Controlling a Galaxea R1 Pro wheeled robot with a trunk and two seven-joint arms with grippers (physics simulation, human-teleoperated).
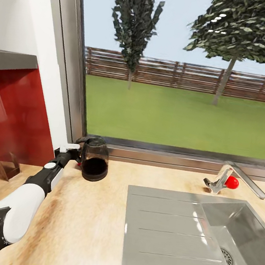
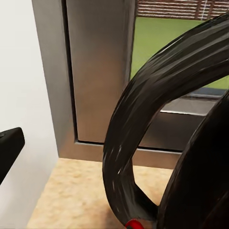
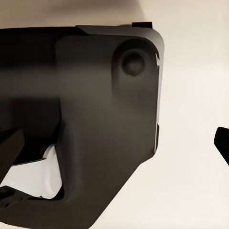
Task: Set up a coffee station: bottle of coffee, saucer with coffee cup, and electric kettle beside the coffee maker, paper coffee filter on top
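Electric kettle (image 1: 94,159): dark, see-through body, upright on the worktop (image 1: 80,218) at the back corner, just below the window sill (image 1: 167,158) and left of the sink (image 1: 200,241). Probably rigid and smooth-walled, so slippery to pinch at the body; likely light if empty, top-heavy once lifted by the side. Best taken by the curved handle (image 2: 129,157), a thick dark loop, seen close up from the left wrist with a red spot at its foot. Left gripper (image 1: 72,152) right at that handle, touching or nearly so. Left fingers (image 2: 8,148): one dark tip visible beside the loop, spread hard to judge — cannot tell whether closed on the handle. Right fingers: cannot tell either; right wrist view blocked by dark robot housing. Faucet (image 1: 227,181) with red knob well apart, right.
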